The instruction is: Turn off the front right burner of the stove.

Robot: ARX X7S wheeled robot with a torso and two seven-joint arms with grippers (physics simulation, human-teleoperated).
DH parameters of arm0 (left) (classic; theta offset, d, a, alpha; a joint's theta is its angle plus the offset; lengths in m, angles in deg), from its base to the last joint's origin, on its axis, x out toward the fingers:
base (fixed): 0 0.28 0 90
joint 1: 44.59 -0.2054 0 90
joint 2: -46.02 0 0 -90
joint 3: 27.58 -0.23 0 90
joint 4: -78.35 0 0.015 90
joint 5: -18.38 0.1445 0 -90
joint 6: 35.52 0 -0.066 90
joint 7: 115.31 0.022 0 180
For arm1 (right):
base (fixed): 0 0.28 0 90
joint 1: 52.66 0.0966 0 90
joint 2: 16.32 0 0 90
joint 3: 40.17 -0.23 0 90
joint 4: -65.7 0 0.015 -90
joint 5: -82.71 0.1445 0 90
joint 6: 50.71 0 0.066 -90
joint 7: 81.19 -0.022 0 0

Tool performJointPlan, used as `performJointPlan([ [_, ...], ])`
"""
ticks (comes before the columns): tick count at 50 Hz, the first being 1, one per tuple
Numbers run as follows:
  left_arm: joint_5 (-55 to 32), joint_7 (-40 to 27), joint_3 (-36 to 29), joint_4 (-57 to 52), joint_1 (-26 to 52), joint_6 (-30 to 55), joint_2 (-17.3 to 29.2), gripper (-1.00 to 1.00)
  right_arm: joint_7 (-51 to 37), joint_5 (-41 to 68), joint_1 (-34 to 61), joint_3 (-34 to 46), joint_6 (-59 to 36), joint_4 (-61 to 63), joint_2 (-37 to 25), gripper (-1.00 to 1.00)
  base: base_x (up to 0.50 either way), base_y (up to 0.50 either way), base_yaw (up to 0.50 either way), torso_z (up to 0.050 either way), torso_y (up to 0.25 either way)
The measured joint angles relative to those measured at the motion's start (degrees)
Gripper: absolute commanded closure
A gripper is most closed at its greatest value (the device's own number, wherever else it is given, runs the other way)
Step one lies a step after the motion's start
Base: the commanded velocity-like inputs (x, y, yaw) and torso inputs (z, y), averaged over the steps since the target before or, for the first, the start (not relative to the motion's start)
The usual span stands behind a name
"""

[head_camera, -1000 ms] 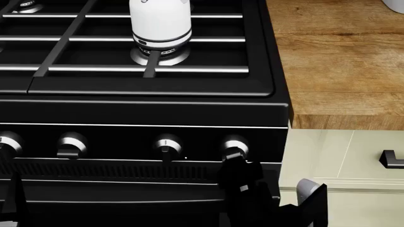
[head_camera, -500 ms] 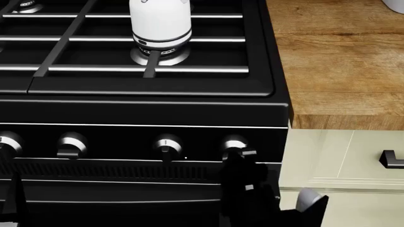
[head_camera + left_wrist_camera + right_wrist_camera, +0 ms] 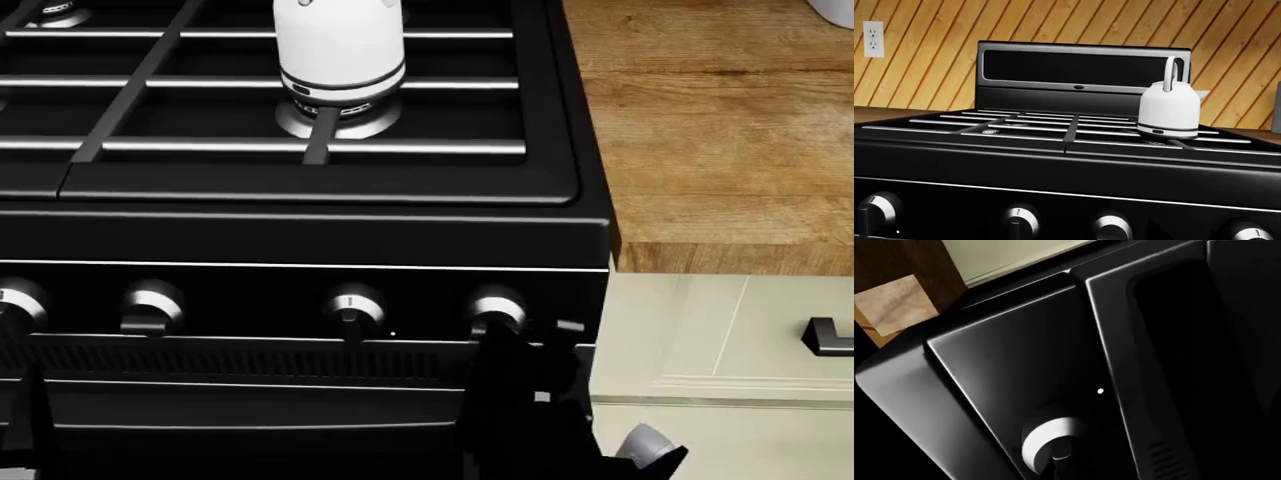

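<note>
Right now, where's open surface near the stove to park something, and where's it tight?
Bare wooden countertop right of the stove, above the pale green cabinet. The grate bars left of the white kettle are free too. Tight: the rightmost knob, where the right claw crowds the control panel.

You see a white electric-style kettle (image 3: 339, 50) with a looped handle, a warm brown wooden countertop (image 3: 714, 130), a pale green cabinet front (image 3: 721, 360), and slanted wooden wall planks (image 3: 921, 30) bearing a white outlet (image 3: 873, 39).
</note>
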Motion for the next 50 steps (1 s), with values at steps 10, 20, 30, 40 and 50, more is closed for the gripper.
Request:
performJointPlan([
  [10, 0.08, 0.07, -0.12, 0.33, -0.20, -0.36, 0.05, -1.00, 1.96, 6.01, -0.14, 0.92, 4.17, 0.60, 0.40, 1.00, 0.03, 0.01, 0.02, 0.001, 0.000],
  [20, 0.20, 0.26, -0.21, 0.90, -0.36, -0.92, 0.08, -1.00, 4.49, 12.25, -0.20, 1.85, 8.51, 1.46, 0.91, 1.00, 0.03, 0.00, 0.02, 0.000, 0.000],
  [30, 0.15, 0.37, -0.34, 1.19, -0.18, -1.07, 0.20, -1.00, 7.73, 19.02, -0.22, 2.63, 12.34, 2.31, 1.25, 1.00, 0.03, 0.00, 0.02, 0.001, 0.000],
  [40, -0.05, 0.23, -0.36, 1.07, -0.11, -0.93, 0.36, -1.00, 10.17, 23.57, -0.06, 3.57, 15.24, 3.08, 1.19, 1.00, 0.03, 0.00, 0.02, 0.001, 0.000],
  [50, 0.24, 0.56, -0.61, 2.00, -0.15, -1.72, 0.22, -1.00, 12.06, 27.34, 0.07, 3.92, 17.22, 3.69, 1.32, 1.00, 0.03, 0.00, 0.02, 0.001, 0.000],
])
